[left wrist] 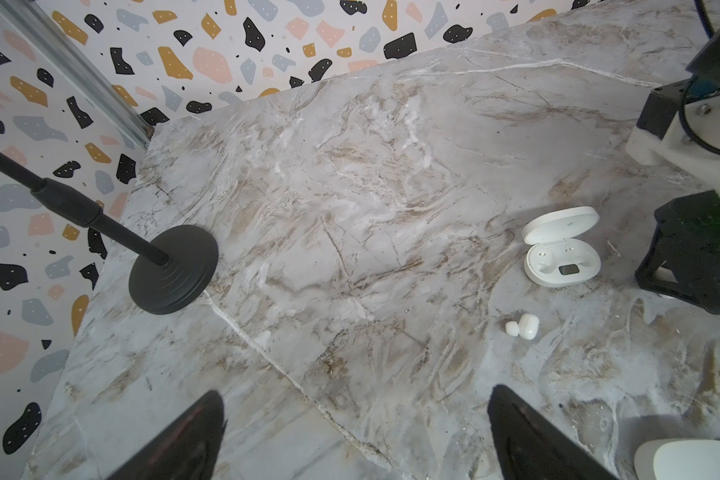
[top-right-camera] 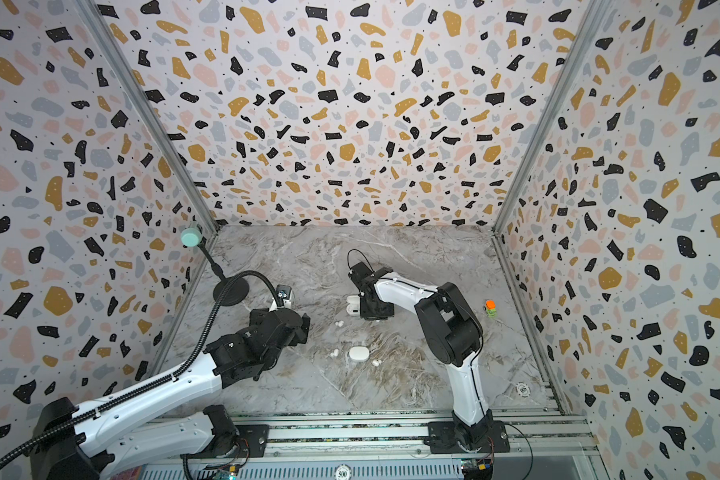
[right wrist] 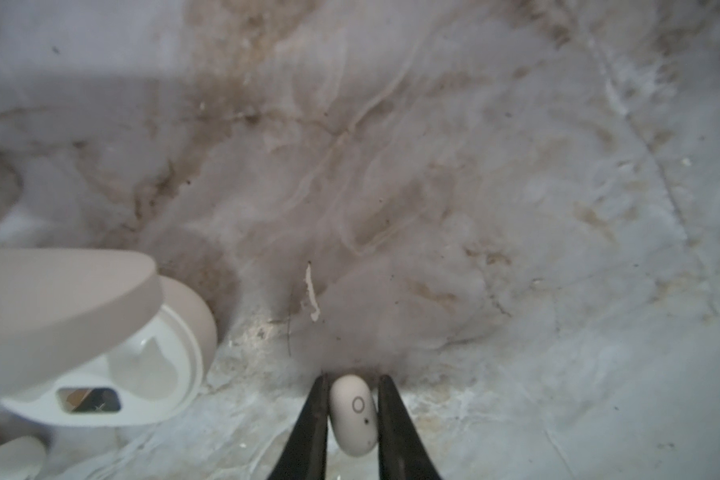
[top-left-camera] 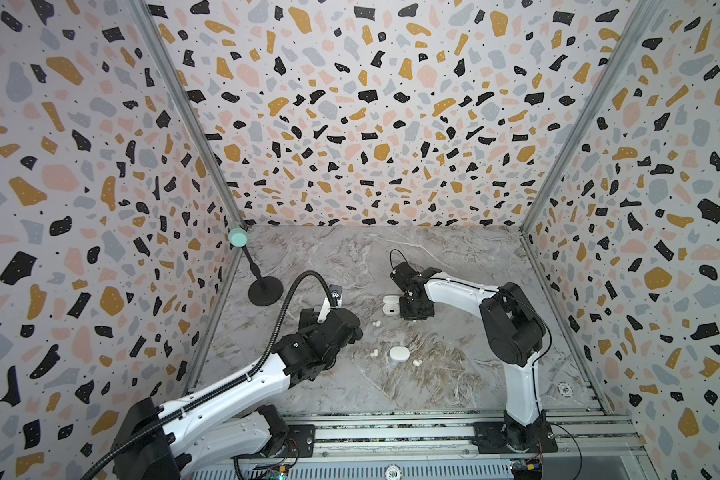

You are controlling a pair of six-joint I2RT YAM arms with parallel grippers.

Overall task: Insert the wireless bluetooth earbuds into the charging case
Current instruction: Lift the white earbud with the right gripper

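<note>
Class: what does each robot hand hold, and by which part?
Right hand pinches one earbud by its long sides; left hand holds nothing.

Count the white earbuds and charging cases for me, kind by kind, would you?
Earbuds: 4, three lying loose, one pinched by the right gripper
Charging cases: 2, one open, one closed
Total: 6

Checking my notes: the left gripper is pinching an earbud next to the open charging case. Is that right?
Not quite. It is the right gripper that pinches the earbud next to the open charging case, as the right wrist view shows. The left gripper is open and holds nothing, as the left wrist view shows.
</note>
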